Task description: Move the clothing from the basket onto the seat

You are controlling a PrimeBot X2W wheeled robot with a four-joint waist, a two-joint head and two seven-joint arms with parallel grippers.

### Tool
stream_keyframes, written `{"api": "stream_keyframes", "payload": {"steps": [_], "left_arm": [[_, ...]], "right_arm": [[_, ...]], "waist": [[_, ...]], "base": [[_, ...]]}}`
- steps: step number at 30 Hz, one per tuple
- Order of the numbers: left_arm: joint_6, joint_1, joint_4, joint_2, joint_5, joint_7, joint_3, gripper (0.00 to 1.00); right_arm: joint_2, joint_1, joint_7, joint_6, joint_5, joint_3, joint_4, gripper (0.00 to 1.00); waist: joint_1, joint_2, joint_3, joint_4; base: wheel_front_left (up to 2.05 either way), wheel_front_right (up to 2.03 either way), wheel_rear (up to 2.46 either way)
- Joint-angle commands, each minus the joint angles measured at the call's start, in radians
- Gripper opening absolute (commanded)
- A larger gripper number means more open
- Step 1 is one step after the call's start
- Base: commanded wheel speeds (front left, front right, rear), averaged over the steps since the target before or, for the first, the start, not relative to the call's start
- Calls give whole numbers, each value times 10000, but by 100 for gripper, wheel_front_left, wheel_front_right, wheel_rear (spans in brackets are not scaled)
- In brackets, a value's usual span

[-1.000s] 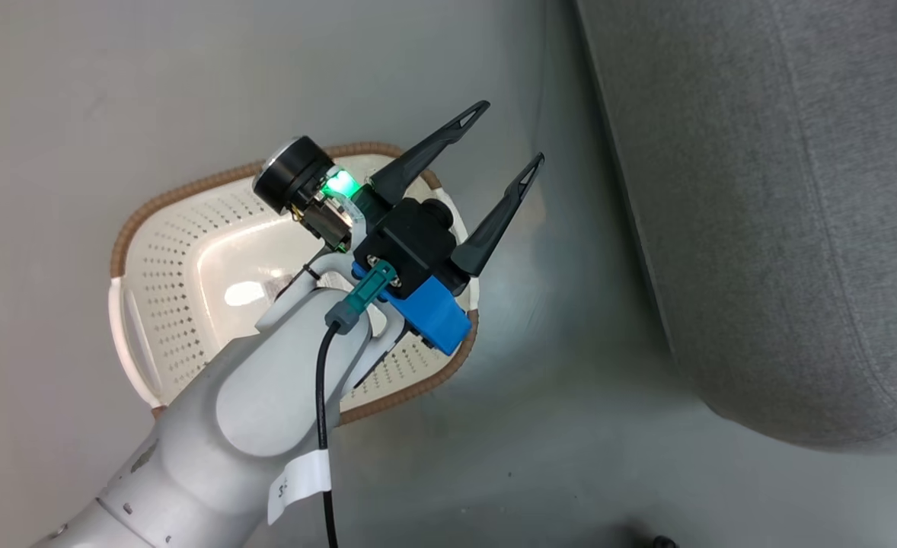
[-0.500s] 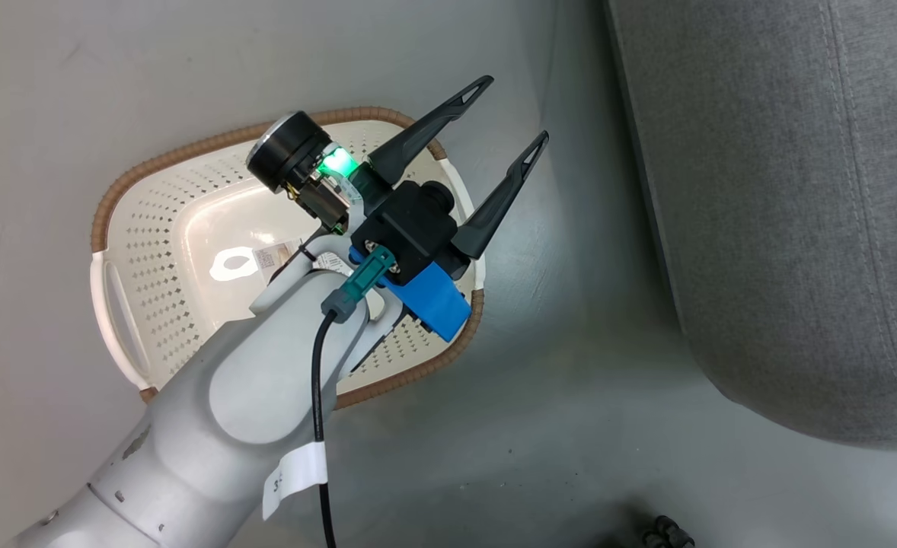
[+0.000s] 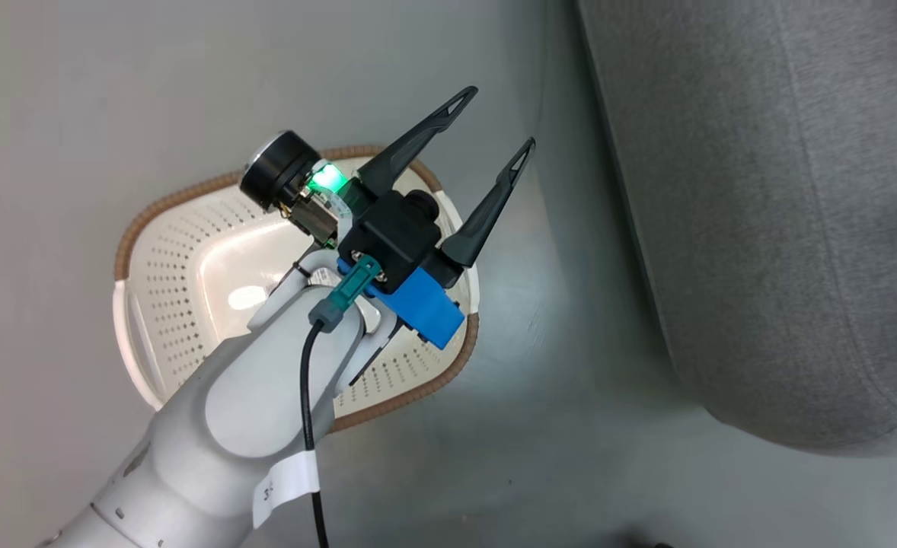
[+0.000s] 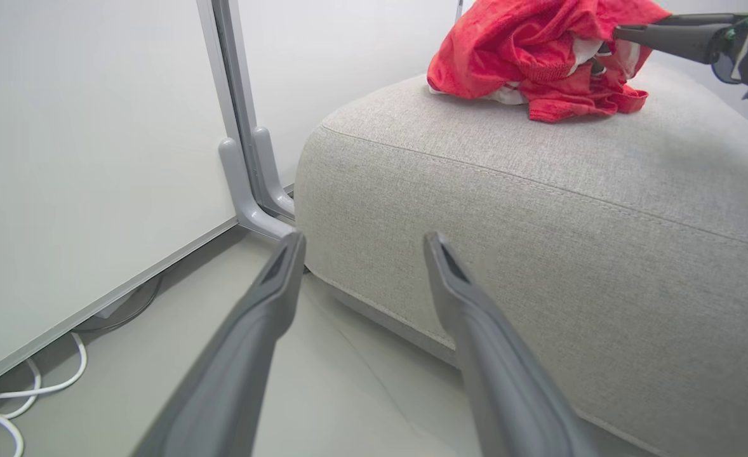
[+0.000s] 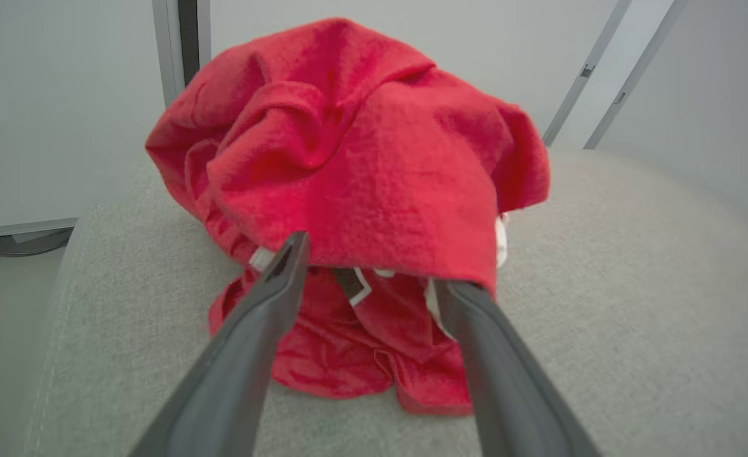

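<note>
Clothing (image 4: 526, 51) heaped on seat (image 3: 761, 228)

The red pile lies on the seat's top, well right of the basket (image 3: 159, 304), whose smooth floor shows. Right gripper (image 5: 374, 263) is spread wide, tips in the folds, clamping nothing. Left gripper (image 3: 501, 117) hangs over the basket's right end, fingers apart, empty, edged slightly farther and left than a second ago; basket and seat unmoved.

We count one perforated laundry basket (image 3: 167, 289), one grey sofa seat (image 3: 761, 228) at its three o'clock, and one red clothing heap (image 5: 348, 158); its garments we cannot separate.
</note>
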Motion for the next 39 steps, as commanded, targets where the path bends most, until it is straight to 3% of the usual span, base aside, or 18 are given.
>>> {"api": "stream_keyframes", "payload": {"steps": [1, 9, 22, 39], "left_arm": [[61, 185, -57, -14, -86, -25, 117, 100], [290, 1111, -386, -53, -318, -26, 1038, 100], [872, 3729, -1578, -113, -218, -26, 4004, 100], [232, 6216, -1998, -797, 605, -26, 6605, 100]], "right_arm": [[157, 557, 1, -3, -67, -142, -145, 100], [776, 2434, 1, -1, -197, -82, -1068, 100], [1445, 3995, 1, -3, -358, 2061, -3402, 100], [2025, 4900, 1, -1, -272, 3275, -3370, 100]], "waist": [[-1, 0, -490, -40], [-1, 0, -1854, -27], [-1, 0, -4109, 810], [-1, 0, -5732, 2049]], "base": [[0, 0, 0], [0, 0, 0], [0, 0, 0], [0, 0, 0]]}}
